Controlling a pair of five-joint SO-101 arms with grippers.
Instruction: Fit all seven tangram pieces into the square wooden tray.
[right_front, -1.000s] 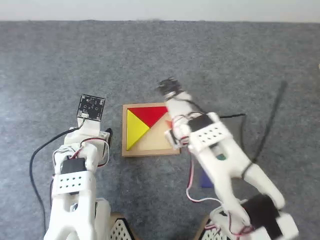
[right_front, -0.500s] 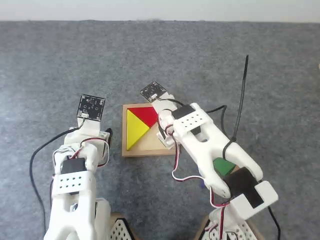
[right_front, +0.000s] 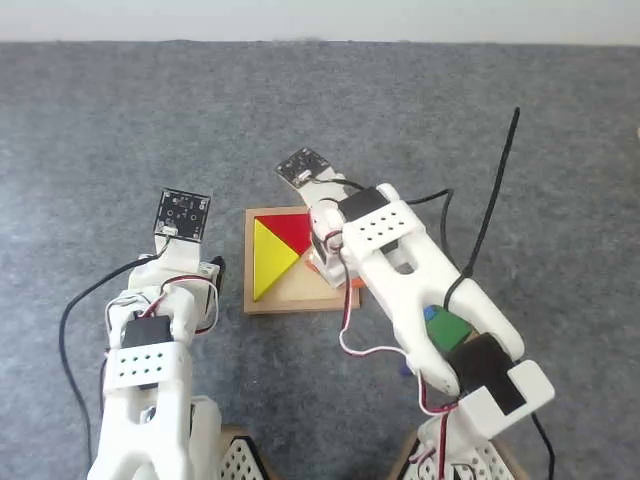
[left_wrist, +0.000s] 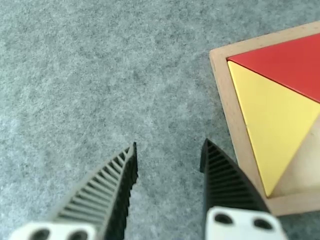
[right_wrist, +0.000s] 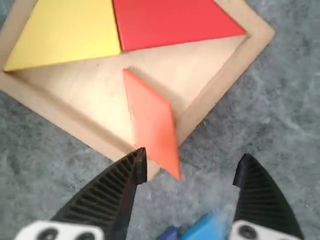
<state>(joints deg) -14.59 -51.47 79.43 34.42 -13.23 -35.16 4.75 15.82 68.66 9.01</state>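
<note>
The square wooden tray (right_front: 290, 305) lies between the arms, with a yellow triangle (right_front: 270, 258) and a red triangle (right_front: 290, 232) seated in it. In the right wrist view an orange parallelogram (right_wrist: 152, 122) rests tilted across the tray's rim (right_wrist: 235, 60), half in and half out. My right gripper (right_wrist: 192, 160) hangs open just above and behind that piece, not touching it. My left gripper (left_wrist: 170, 150) is open over bare carpet beside the tray's rim (left_wrist: 222, 100), holding nothing. The right arm (right_front: 400, 270) hides the tray's right side from above.
A green piece (right_front: 447, 332) and a blue piece (right_front: 432, 314) lie on the grey carpet near the right arm's base; the blue piece (right_wrist: 200, 230) also shows beneath my right gripper. Cables trail from both arms. Open carpet surrounds the tray on the far side.
The right gripper has opened over the tray's right side. The orange piece now shows at the tray's near right corner. The left arm has not moved.
</note>
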